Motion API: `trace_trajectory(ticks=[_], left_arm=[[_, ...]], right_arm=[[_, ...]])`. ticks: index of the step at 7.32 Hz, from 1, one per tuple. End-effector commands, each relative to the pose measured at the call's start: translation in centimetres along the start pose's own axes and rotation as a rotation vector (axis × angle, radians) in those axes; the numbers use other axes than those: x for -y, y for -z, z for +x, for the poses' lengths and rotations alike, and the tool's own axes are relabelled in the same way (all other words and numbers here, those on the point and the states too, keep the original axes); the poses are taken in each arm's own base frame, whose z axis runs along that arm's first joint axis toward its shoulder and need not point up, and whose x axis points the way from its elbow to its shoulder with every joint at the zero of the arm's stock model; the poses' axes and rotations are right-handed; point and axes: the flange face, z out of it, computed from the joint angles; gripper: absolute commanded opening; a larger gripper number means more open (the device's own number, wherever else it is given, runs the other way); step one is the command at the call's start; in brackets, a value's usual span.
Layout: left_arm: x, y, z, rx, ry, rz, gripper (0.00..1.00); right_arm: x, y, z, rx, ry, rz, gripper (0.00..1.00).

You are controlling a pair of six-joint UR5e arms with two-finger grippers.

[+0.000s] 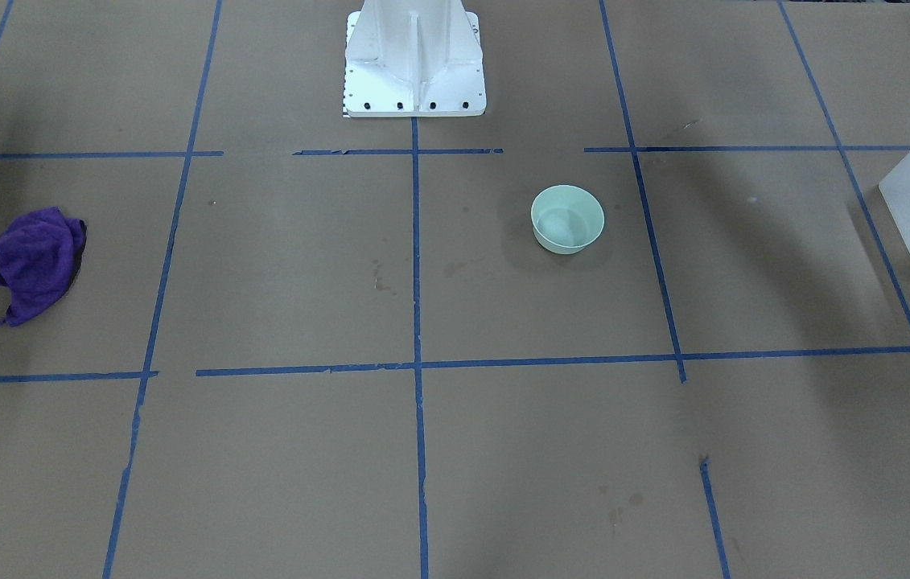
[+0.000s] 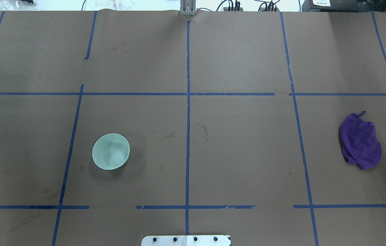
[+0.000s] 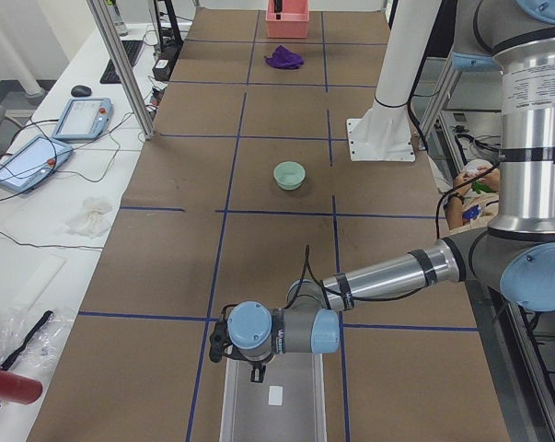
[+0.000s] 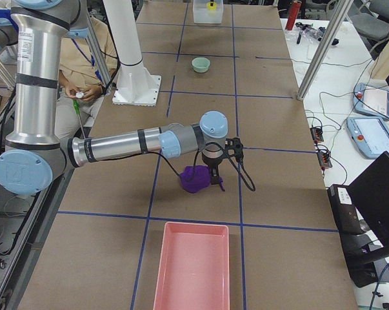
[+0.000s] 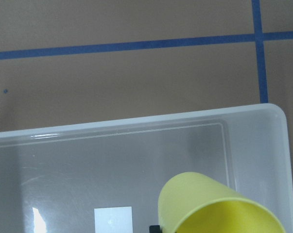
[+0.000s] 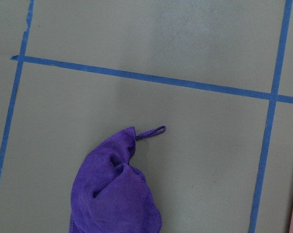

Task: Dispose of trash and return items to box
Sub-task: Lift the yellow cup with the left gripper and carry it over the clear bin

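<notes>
Where the brown-paper-covered counter [image 2: 247, 153] ends on the robot's left, a rectangular frosted translucent white plastic bin [image 5: 136, 121] sits with the left arm bent low above it. The left end effector [image 3: 257, 376] hangs over the bin's inner end. Only the left side view shows it, so I cannot tell whether its fingers are spread or pressed together. In the left wrist view a small bright yellow tapered plastic cup [image 5: 204, 199] fills the lower right corner. It is tilted with its mouth toward the lens and lies within the bin's outline, beside a white rectangular label [image 5: 112, 218] on the bin floor. Whether the cup rests on that floor or is carried above it cannot be told.

Further right, a pale mint-green round plastic bowl [image 2: 111, 151] stands upright on the counter, well apart from the bin. It sits inside a square marked by blue tape lines [image 2: 188, 102]. The robot's white pedestal base [image 1: 413, 64] stands at the middle of the counter's edge.

On the robot's right lies a crumpled purple cloth [image 2: 360, 141] with a small hanging loop. The right end effector [image 4: 213, 173] points down well above it. Its fingers are apart, and it does not touch the cloth. At the far right end sits a shallow rectangular pink plastic tray [image 4: 191, 268], near the cloth but apart from it.
</notes>
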Motion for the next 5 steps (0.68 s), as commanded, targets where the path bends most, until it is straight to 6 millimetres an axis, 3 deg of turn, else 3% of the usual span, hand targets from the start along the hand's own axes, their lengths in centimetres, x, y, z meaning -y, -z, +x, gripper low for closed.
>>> trace_trajectory(ticks=[1,2,5], left_arm=[[-0.27,-1.13,-0.47,0.005,0.019,-0.023,0.00],[-0.41,-1.32,-0.68,0.004,0.023,-0.027,0.00],[-0.75,-1.86,-1.17,0.006,0.027,-0.035,0.23]], right_arm=[[0.01,0.06,-0.15,0.002,-0.002,0.001,1.00],[0.01,0.01,-0.20,0.002,-0.001,0.000,1.00],[0.01,0.01,-0.18,0.000,-0.001,0.000,1.00]])
